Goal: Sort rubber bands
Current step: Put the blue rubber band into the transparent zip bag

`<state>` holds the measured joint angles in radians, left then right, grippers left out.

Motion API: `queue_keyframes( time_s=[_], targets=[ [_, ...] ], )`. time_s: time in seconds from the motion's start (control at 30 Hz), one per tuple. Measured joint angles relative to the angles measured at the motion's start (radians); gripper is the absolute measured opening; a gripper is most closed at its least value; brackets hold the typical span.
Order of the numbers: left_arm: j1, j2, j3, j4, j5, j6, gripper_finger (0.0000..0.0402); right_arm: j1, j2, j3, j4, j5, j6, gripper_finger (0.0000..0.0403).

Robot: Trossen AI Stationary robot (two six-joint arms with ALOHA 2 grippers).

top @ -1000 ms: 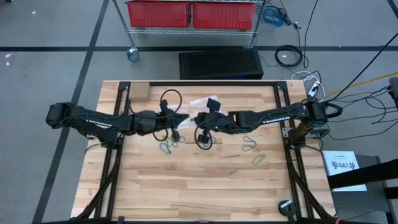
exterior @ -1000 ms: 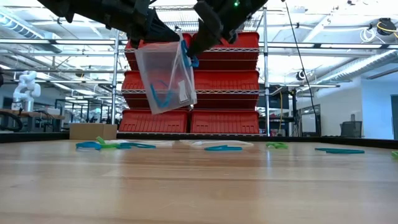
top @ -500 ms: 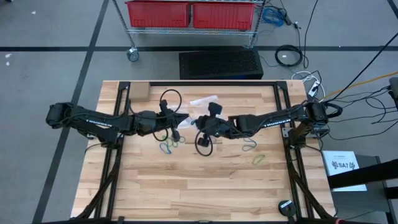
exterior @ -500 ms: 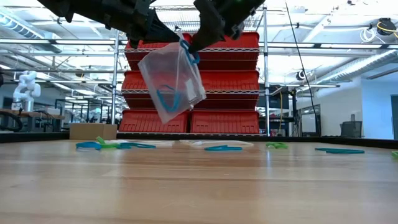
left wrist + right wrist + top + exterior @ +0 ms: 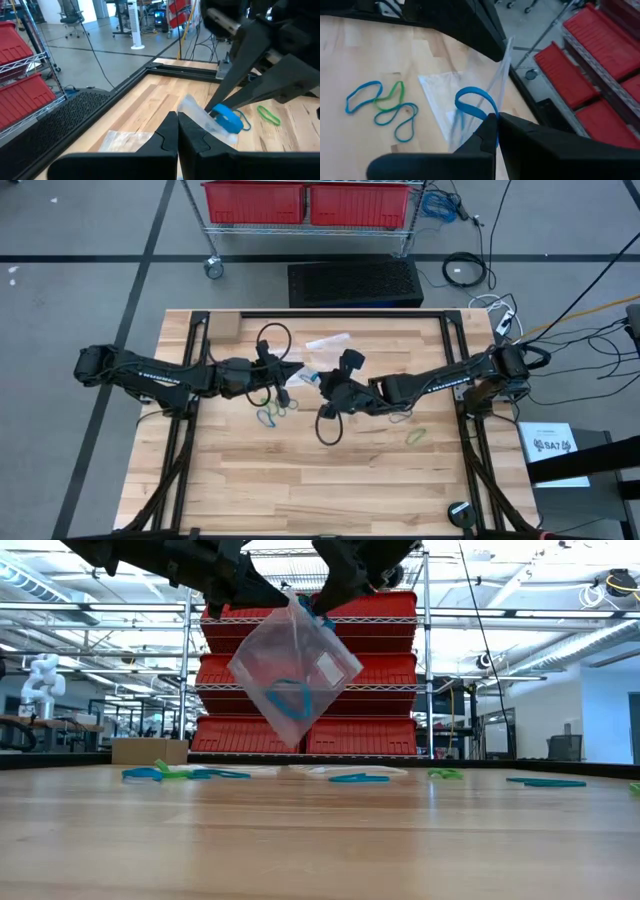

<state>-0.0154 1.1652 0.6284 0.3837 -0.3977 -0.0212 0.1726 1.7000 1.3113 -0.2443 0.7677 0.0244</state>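
Clearly mid-air over the middle of the pale wooden slatted table (image 5: pixel 300 480): a clear plastic bag (image 5: pixel 295 670), hung tilted from the dark left gripper, well clear of the boards in the low view. Left gripper (image 5: pixel 298 372) reaching in from the left, fingers (image 5: pixel 167 137) pressed together on one top edge of the bag. Right gripper (image 5: pixel 322 383) reaching in from the right, fingers (image 5: pixel 490 132) likewise closed narrow, pinching only, at the bag's mouth, a blue rubber band loop (image 5: pixel 475 102) that stands up just above the fingertips. Same blue loop seen from the left wrist, caught at the other arm's tips beside the bag's edge (image 5: pixel 227 117). Inside the bag, near its lowest corner, a blue band (image 5: pixel 290 700) lying loose.

On the table, below and left of the grippers, a small cluster of loose blue and green rubber bands (image 5: pixel 270 412), some overlapping, touching the wood; seen from the right wrist as two blue loops and one green tangled together (image 5: pixel 382 107). Further right, a dark teal band (image 5: pixel 400 415) by the right arm and a bright green band (image 5: pixel 415 436) just beyond it, both apart from the cluster. Second clear plastic bag (image 5: pixel 327 341) flat near the table's far edge. Red plastic bins on a wire rack (image 5: pixel 360 670) behind the table.
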Motion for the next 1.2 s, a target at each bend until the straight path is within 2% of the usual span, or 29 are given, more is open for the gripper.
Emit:
queue_keyframes(
  time_s=[0.27,0.67,0.93,1.2],
  targets=[
    [0.0,0.0,0.0,0.003,-0.002,-0.021,0.0,0.036,0.0,0.0,-0.001,0.102,-0.026,0.0],
    [0.0,0.0,0.0,0.012,-0.002,-0.025,0.0,0.01,0.079,0.001,0.001,0.086,-0.096,0.0],
    [0.0,0.0,0.0,0.011,-0.002,-0.025,0.0,0.009,0.08,0.0,0.038,0.068,-0.112,0.0],
    [0.0,0.0,0.0,0.011,0.022,-0.025,0.0,-0.04,0.08,0.0,0.093,0.058,-0.116,0.0]
  ],
)
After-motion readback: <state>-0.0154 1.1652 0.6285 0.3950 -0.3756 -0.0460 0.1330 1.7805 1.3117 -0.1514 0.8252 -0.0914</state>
